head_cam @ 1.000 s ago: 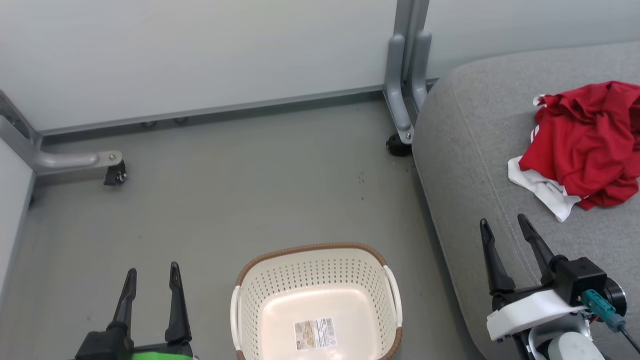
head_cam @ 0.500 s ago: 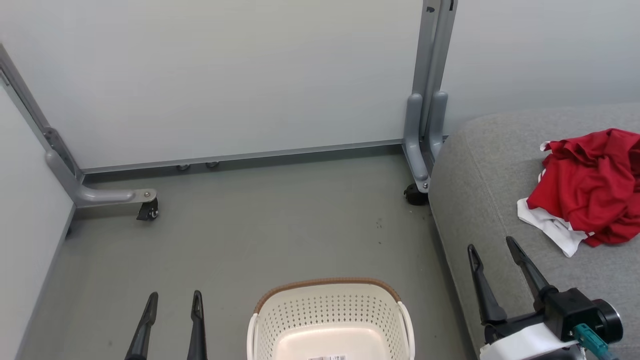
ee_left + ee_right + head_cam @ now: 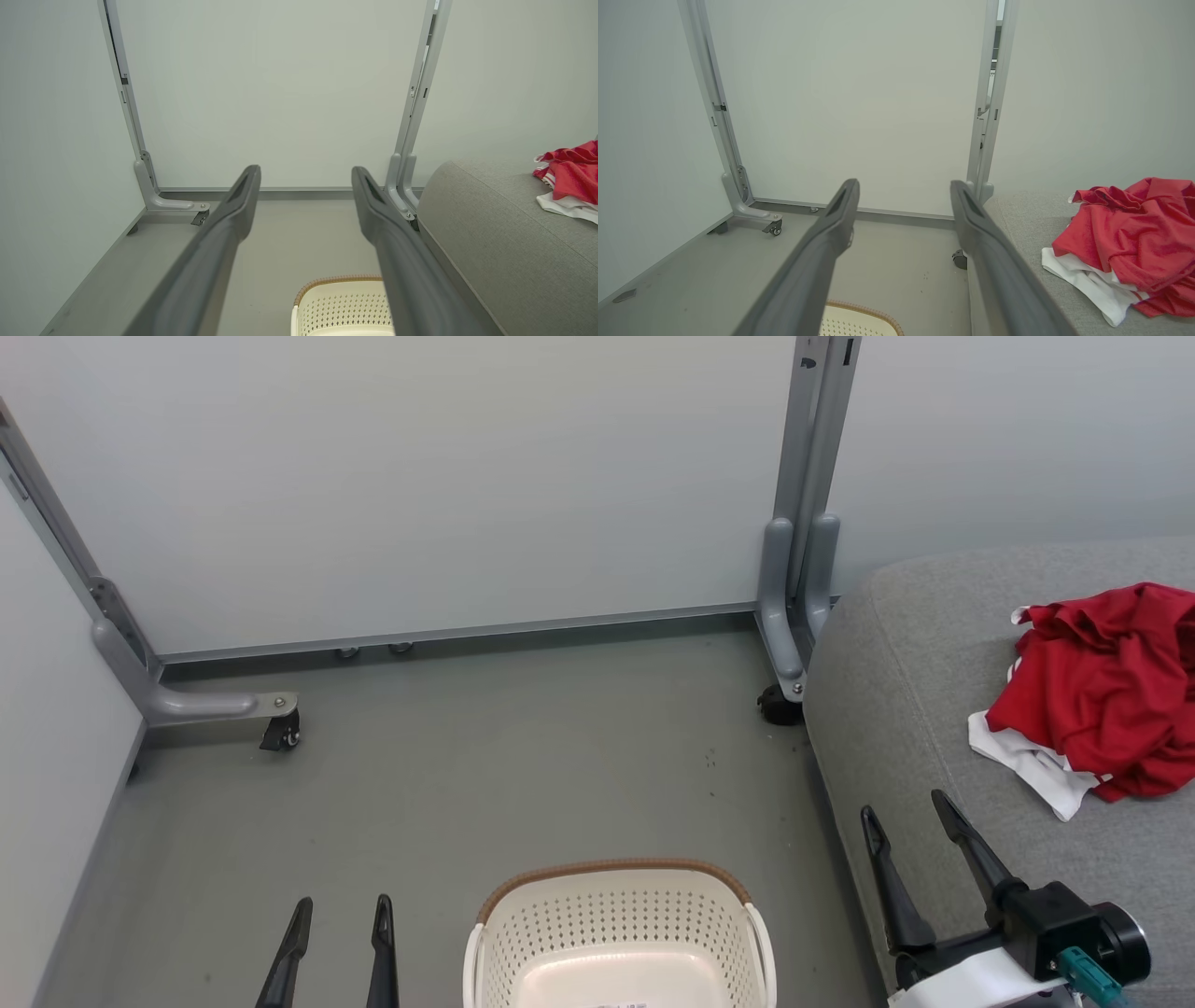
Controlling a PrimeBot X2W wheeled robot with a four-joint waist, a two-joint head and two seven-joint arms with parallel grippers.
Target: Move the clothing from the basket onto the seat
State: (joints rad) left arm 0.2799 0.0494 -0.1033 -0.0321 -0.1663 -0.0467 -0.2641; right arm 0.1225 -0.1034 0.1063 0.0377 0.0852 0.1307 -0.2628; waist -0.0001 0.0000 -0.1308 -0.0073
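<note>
The red-and-white clothing lies crumpled on the grey seat at right; the cream basket stands near, upright on the floor.

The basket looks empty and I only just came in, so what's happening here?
A two-armed robot is moving laundry. The red and white clothing lies in a heap on the grey seat, and the part of the basket in view holds nothing. Both hands are open and empty: the left hand hovers beside the basket, the right hand near the seat's edge. The job is not done yet.
</note>
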